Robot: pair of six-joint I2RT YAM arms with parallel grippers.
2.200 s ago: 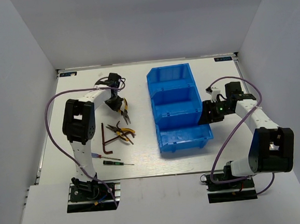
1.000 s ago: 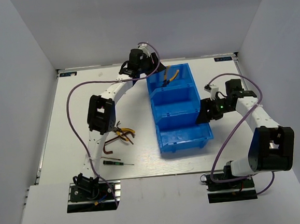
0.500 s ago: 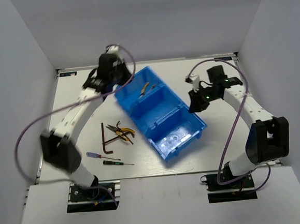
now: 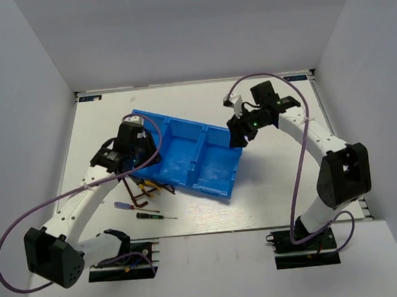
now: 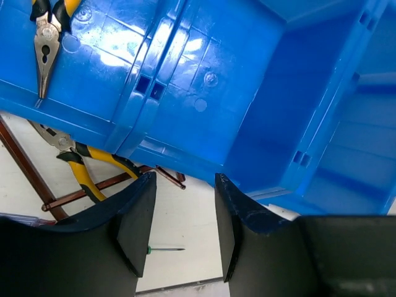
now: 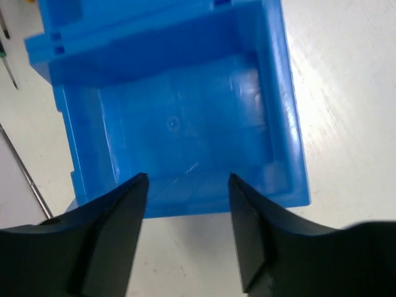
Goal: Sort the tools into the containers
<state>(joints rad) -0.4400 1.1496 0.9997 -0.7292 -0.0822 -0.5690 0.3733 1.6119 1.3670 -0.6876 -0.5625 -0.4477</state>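
Observation:
The blue bin (image 4: 210,161) lies slanted across the table's middle with three compartments. One yellow-handled pliers (image 5: 44,46) lies in its left compartment. The other pliers (image 4: 162,188) and two brown hex keys (image 4: 134,189) lie at the bin's near left edge, partly under it in the left wrist view (image 5: 80,166). The blue-handled screwdriver (image 4: 125,205) and black-handled screwdriver (image 4: 149,216) lie nearer me. My left gripper (image 4: 136,157) is open and empty over the bin's left end (image 5: 184,229). My right gripper (image 4: 236,135) is open and empty at the bin's right end wall (image 6: 185,229).
The bin's middle compartment (image 5: 291,105) and right compartment (image 6: 173,124) hold nothing. White walls stand close on the left, far and right sides. Purple cables hang from both arms.
The bin has swung further round and slid left. My left arm rose over its left end; my right gripper followed its right end leftward.

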